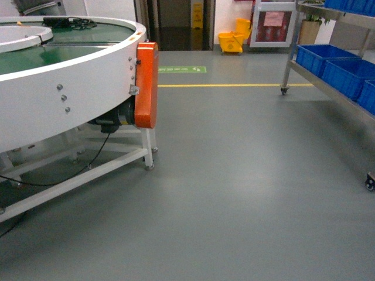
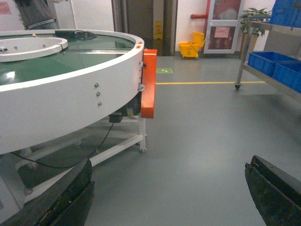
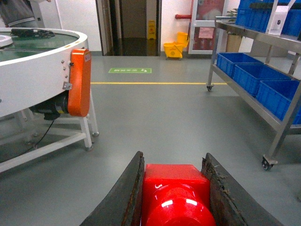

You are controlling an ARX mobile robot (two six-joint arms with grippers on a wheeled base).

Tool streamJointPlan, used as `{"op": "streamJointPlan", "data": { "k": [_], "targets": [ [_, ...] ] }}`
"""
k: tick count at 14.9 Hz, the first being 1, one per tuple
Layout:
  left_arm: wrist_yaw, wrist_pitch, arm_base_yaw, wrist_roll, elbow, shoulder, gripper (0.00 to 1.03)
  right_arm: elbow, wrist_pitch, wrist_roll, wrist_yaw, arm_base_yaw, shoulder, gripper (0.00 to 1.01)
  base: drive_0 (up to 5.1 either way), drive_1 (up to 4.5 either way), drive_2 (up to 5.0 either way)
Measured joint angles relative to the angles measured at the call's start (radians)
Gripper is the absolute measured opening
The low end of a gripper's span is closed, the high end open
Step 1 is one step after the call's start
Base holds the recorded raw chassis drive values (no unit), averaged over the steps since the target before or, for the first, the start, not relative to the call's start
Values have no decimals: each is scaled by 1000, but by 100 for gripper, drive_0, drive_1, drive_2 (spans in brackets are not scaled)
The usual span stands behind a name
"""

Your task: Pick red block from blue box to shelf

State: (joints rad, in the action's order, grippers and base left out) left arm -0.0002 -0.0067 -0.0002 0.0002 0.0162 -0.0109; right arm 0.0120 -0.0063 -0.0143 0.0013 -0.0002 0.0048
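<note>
In the right wrist view, my right gripper (image 3: 173, 164) is shut on the red block (image 3: 175, 193). The glossy brick sits between both fingers with its round stud facing the camera. It hangs over bare grey floor. The shelf (image 3: 244, 96) is a steel rack on castors, ahead and to the right, and it also shows at the right edge of the head view (image 1: 328, 86). My left gripper (image 2: 169, 162) is open with only floor between its fingers. Blue boxes are in view. Neither gripper shows in the head view.
A round white conveyor table (image 1: 70, 99) with an orange cover (image 1: 147, 85) fills the left. Dark blue crates (image 1: 337, 67) sit on the rack's lower tier. A yellow line (image 1: 234, 85) crosses the floor, and a yellow mop bucket (image 1: 234, 40) stands by the far wall.
</note>
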Motion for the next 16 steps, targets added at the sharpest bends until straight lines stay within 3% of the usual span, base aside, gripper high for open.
{"op": "streamJointPlan", "data": {
  "k": [16],
  "targets": [
    [-1,3,0,0,0,0,98,0,3,0,0,0,0,29,7,440,-425]
  ]
}}
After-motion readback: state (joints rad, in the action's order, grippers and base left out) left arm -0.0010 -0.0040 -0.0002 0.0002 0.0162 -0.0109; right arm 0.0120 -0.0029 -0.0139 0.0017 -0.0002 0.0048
